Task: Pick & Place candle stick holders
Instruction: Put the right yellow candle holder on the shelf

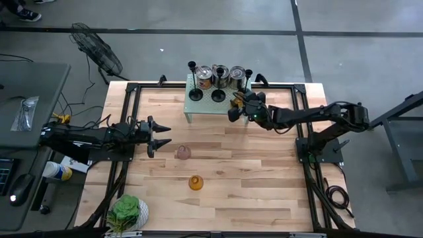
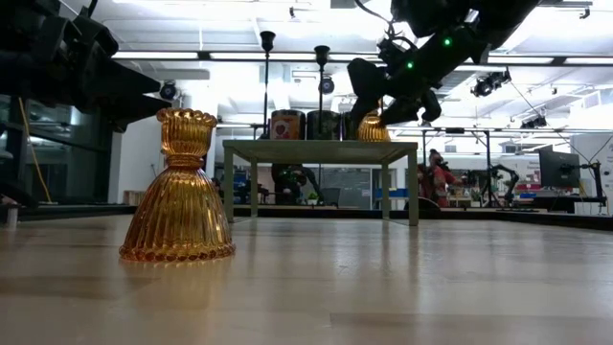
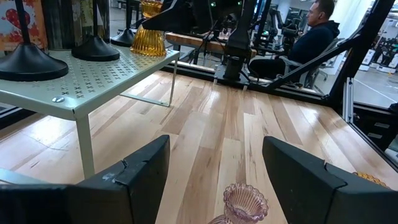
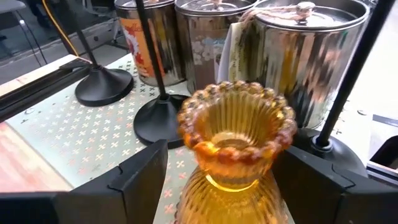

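Jaws wide, the right gripper (image 1: 232,108) straddles an amber holder (image 4: 236,134) on the shelf (image 1: 198,106), arm outstretched.

Grey concrete floor (image 1: 264,46), floor fan (image 1: 99,49), grey desk (image 1: 33,86) on the left, bright ceiling lights (image 2: 239,56), seated person (image 3: 311,37)

No readable text; red tin (image 4: 144,43) print possibly decorative, illegible.

**Four cameras, one small shelf in common**

Overhead, one looks straight down on the whole table (image 1: 218,165). Another sits at tabletop level, facing the room. Each wrist camera peers forward, close in. All four catch the green shelf (image 1: 208,100) with the amber holder (image 4: 235,134).
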